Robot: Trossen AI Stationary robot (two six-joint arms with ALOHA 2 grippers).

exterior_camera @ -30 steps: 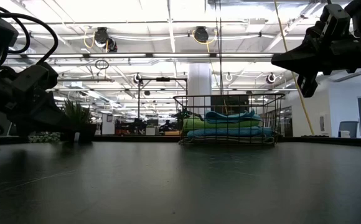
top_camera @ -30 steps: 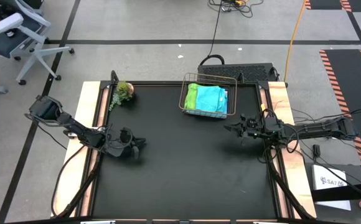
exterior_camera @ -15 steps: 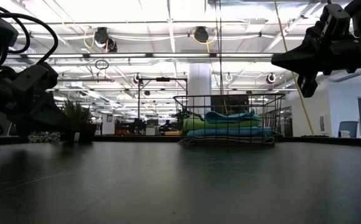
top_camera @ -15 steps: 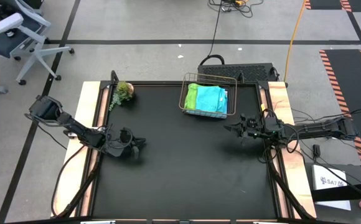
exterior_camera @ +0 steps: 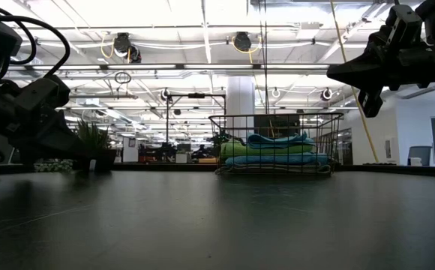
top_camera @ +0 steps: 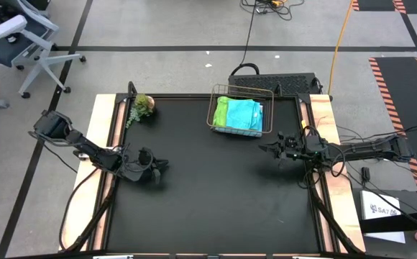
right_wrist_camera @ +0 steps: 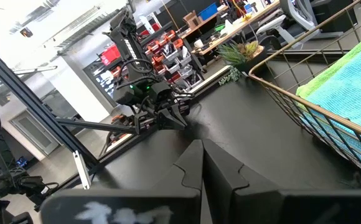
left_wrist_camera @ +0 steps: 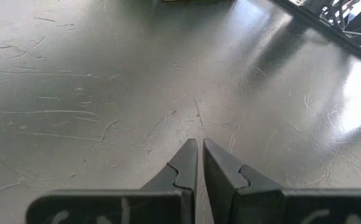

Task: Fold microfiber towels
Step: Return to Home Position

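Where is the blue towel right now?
In the high view the sky blue towel lies folded in the wire basket at the far edge of the table, right of centre, with the lime green towel showing alongside.

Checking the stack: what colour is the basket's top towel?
Top towel is sky blue; high view shows it best.

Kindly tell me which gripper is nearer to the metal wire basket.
Right. The right gripper hangs beside the metal wire basket; the left gripper is across the black table, farther off.
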